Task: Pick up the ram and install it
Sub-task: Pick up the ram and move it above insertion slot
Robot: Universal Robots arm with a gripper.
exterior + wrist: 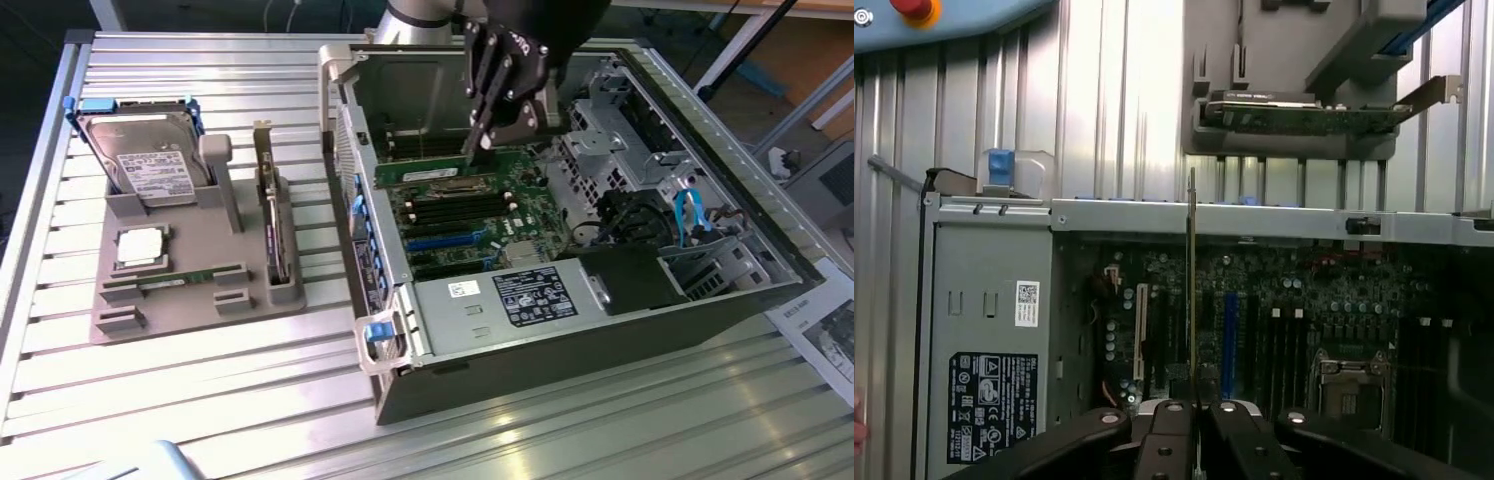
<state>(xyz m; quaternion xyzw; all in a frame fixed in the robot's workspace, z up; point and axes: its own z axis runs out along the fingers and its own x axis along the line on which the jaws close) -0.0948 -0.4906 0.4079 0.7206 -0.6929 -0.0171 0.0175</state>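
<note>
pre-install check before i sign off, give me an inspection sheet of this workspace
surface: slatted metal table carrying a grey holder and an open computer case
job's things: ram held edge-on over the motherboard; second ram lying in the holder
clutter: hard drive, processor chip and upright expansion card in the holder
grippers: gripper shut on the ram, over the open case
cables: blue cable and black cables inside the case
surroundings: printed sheet at the exterior view's right edge

A lab workshop: slatted metal bench, opened computer case (lid off).
</note>
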